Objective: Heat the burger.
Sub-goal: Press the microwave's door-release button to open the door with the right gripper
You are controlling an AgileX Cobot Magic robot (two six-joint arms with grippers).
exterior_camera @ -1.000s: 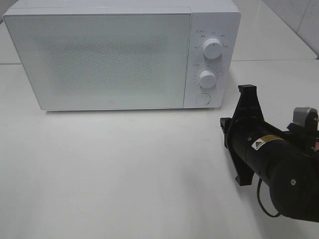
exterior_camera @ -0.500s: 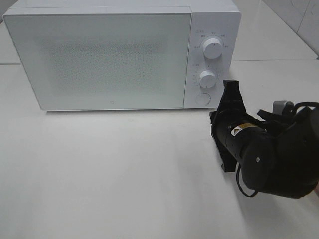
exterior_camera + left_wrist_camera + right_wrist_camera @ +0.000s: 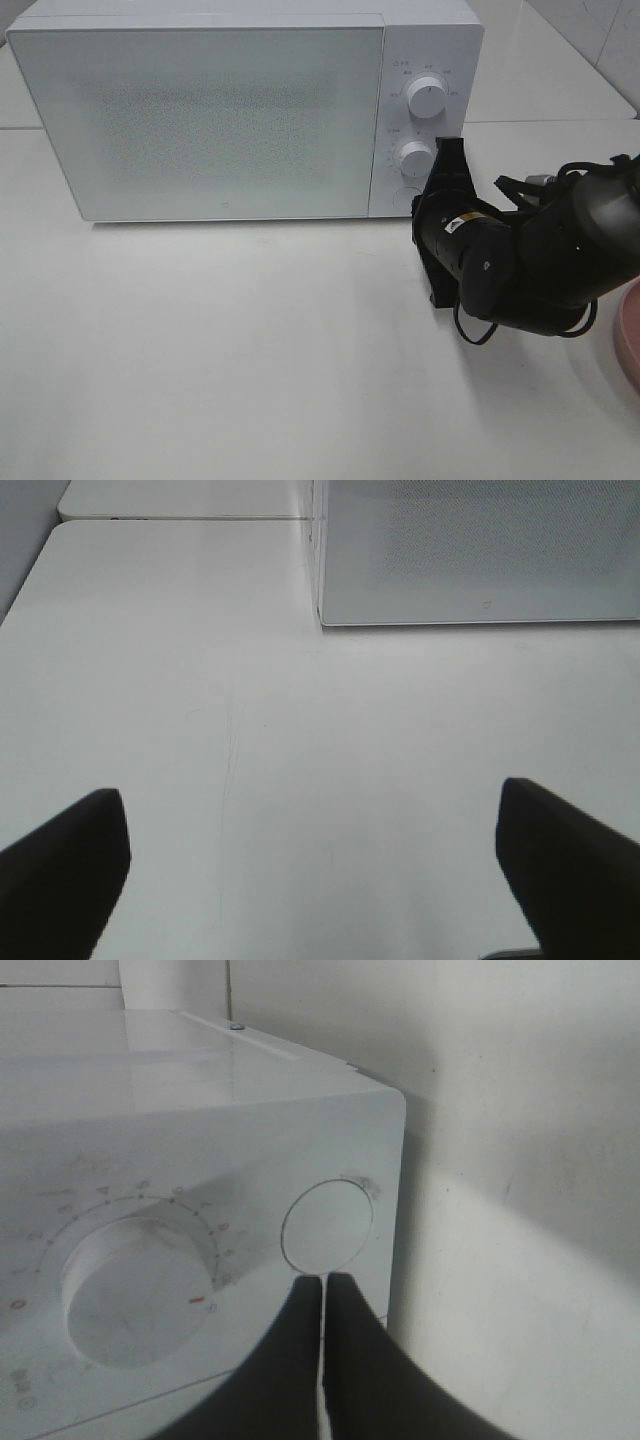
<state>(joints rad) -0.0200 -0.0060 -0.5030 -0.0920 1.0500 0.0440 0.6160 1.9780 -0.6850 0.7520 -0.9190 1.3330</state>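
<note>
Left side: left gripper (image 3: 310,795) hangs over bare table (image 3: 250,340), jaws spread wide, nothing between them. Its wrist view catches only the near corner of the microwave (image 3: 220,120).

Centre: the microwave's door (image 3: 200,120) is closed. The frosted panel gives no view inside.

Control panel: upper knob (image 3: 427,97), lower knob (image 3: 414,157), and below them the round button (image 3: 327,1225).

Change over the last second: the right arm has shifted a little way in from beside the oven's lower right corner to the control panel. The right gripper (image 3: 322,1288) now has its jaws pinched together, holding nothing, tips at the lower edge of the round button. Touching or just short of it: cannot tell.

Far right: the rim of a pink plate (image 3: 628,340) now shows at the frame edge, uncovered by the arm's move.

Burger: not visible in any view. Whether it sits on the unseen part of the plate or inside the oven cannot be told.

Judgement: pinched tips aimed at the button suggest a press to release the door. With the door shut, heating is not yet under way.
</note>
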